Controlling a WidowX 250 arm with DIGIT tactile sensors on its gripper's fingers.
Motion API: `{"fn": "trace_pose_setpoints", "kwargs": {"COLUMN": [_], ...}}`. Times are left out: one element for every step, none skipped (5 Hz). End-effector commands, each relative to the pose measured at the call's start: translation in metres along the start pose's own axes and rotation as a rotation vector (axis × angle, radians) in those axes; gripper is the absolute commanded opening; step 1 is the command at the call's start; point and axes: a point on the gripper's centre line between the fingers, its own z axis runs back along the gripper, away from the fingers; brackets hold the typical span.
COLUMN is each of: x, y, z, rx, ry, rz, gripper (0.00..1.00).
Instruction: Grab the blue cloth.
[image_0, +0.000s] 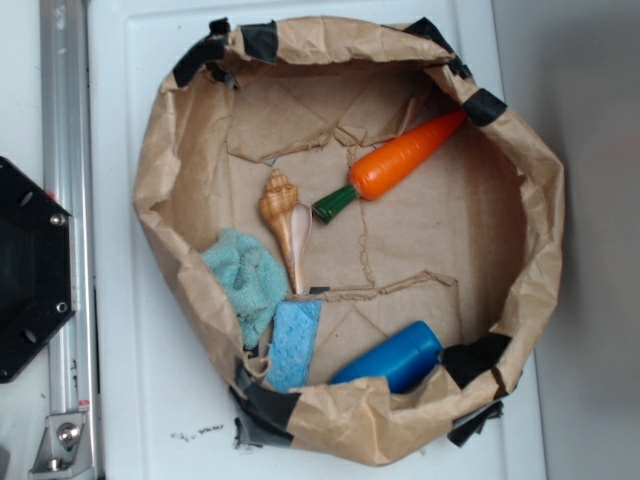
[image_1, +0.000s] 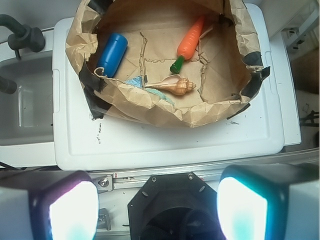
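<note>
A: What sits in the bag (image_0: 540, 200)?

B: It is a crumpled brown paper bag, rolled down into a round wall, patched with black tape. Inside are five things, one of each. The shell (image_0: 287, 222) is the marker: a ridged, tan, spiral shell tapering to a point.

A: And the cloth (image_0: 247, 280)?

B: Pale teal, fuzzy and wrinkled, touching the shell's left side, against the bag wall. In the wrist view only a sliver of it (image_1: 135, 81) shows behind the paper rim.

A: The rest?

B: A flat porous blue sponge (image_0: 296, 343) just below the shell's tip, a glossy blue bottle (image_0: 393, 358) lower right of it, a smooth orange carrot (image_0: 398, 160) with green stub upper right.

A: The tool (image_1: 156, 207)?

B: Released, jaws wide apart, over the black base plate, well short of the shell.
</note>
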Motion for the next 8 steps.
{"fn": "trace_pose_setpoints", "kwargs": {"x": [0.0, 0.045, 0.087, 0.099, 0.081, 0.06, 0.048, 0.033], "y": [0.0, 0.0, 0.0, 0.003, 0.013, 0.008, 0.001, -0.003], "z": [0.0, -0.045, -0.077, -0.134, -0.175, -0.197, -0.215, -0.24], "rx": [0.0, 0.009, 0.015, 0.062, 0.084, 0.097, 0.074, 0.056], "ry": [0.0, 0.047, 0.143, 0.263, 0.329, 0.361, 0.392, 0.354], "rz": [0.0, 0.151, 0.234, 0.239, 0.228, 0.211, 0.185, 0.186], "gripper": [1.0, 1.0, 1.0, 1.0, 1.0, 1.0, 1.0, 1.0]}}
